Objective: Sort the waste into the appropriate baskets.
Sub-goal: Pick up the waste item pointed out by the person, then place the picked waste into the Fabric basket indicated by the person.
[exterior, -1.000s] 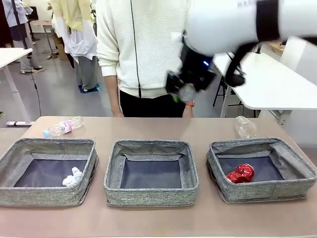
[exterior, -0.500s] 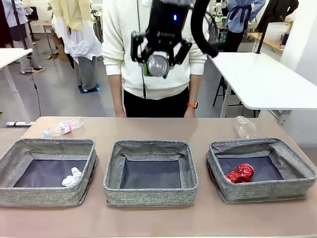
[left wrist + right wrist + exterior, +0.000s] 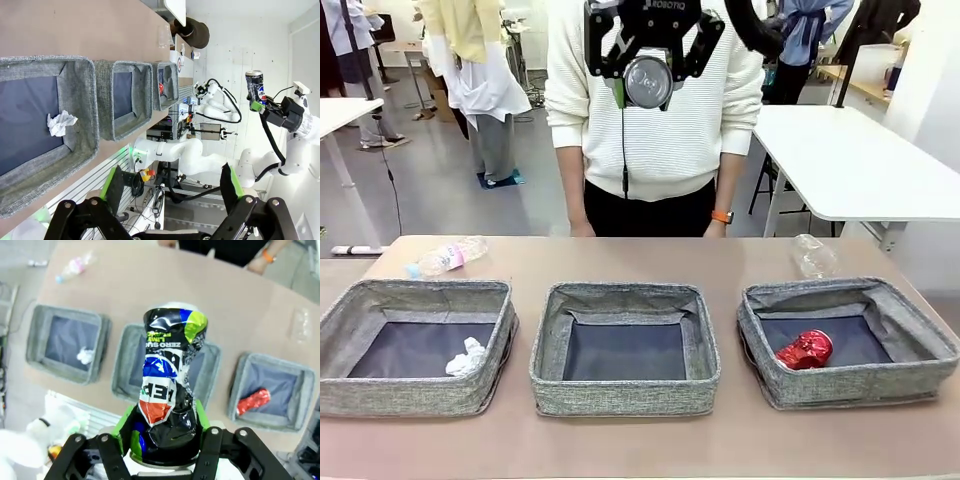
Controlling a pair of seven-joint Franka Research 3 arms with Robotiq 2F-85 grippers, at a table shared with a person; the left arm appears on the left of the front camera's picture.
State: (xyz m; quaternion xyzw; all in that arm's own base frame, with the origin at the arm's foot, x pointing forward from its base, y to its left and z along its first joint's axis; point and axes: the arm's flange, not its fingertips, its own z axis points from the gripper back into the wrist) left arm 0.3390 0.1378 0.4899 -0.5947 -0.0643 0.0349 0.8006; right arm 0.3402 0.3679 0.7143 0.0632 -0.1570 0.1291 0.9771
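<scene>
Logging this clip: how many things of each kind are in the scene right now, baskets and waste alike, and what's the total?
Baskets: 3 (left basket, middle basket, right basket)
Cans: 2 (red can, dark blue can)
Bottles: 1 (bottle)
Cups: 1 (plastic cup)
Paper balls: 1 (paper ball)
Total: 8

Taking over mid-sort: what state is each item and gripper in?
dark blue can: crushed, held high over the table.
right gripper: shut on dark blue can.
left gripper: open, holding nothing.
red can: dented, lying in right basket.
paper ball: crumpled, in left basket.
bottle: capped, lying on table behind left basket.
plastic cup: lying on table behind right basket.
middle basket: nothing inside.
</scene>
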